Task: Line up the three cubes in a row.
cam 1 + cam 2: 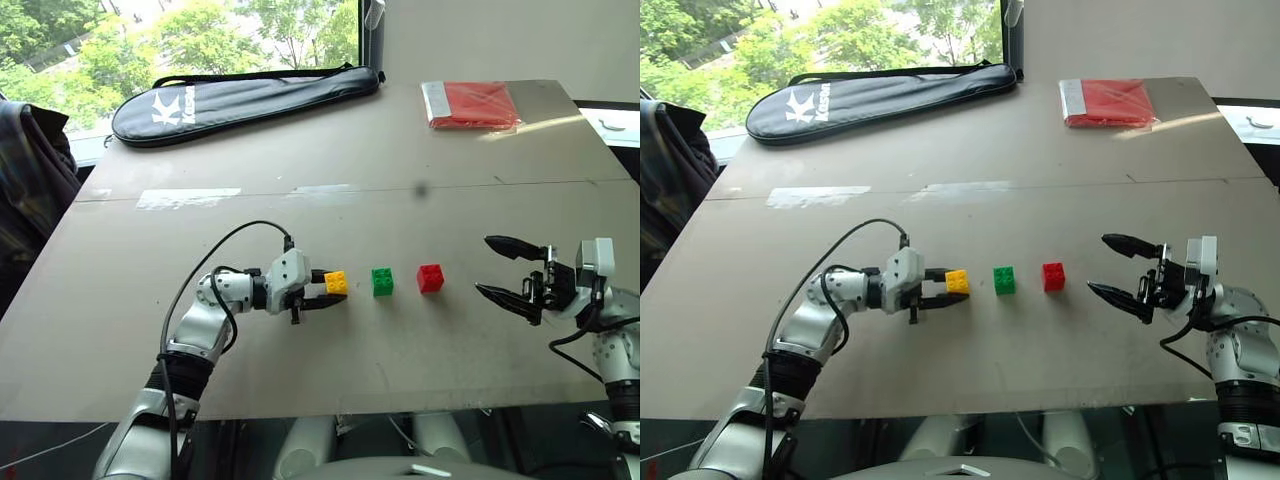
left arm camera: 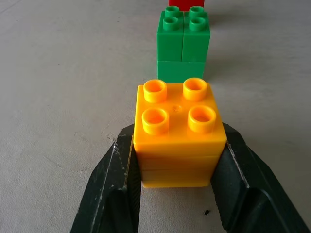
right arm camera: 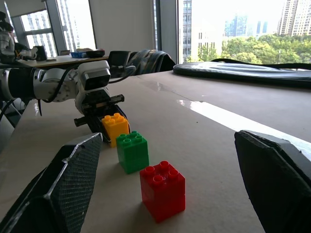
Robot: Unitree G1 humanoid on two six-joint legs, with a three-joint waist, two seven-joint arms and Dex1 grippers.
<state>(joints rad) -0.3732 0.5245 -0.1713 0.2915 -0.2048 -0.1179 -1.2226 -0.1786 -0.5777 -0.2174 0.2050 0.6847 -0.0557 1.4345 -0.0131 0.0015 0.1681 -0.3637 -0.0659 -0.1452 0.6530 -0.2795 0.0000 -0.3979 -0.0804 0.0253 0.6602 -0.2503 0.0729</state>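
On the grey counter (image 1: pixel 300 210) the three cubes stand in a straight line running left to right across its near half: the yellow cube (image 1: pixel 336 283) at the left end, the green cube (image 1: pixel 382 281) in the middle and the red cube (image 1: pixel 430 277) at the right end, each upright with its studs on top and a small gap between neighbours. The left hand (image 1: pixel 322 290) reaches in from the left, pointing along the row, and its two black fingers (image 2: pixel 114 194) are clamped on opposite sides of the yellow cube (in the left wrist view the pads press flat against the cube's walls, with the green cube straight beyond it). The right hand (image 1: pixel 497 268) hovers to the right of the red cube, near it but not touching, its fingers spread wide apart and holding nothing. At the far end of the counter lie a dark zipped racket bag (image 1: pixel 240 100) on the left and a flat red packet (image 1: pixel 472 104) on the right, both well apart from the cubes.
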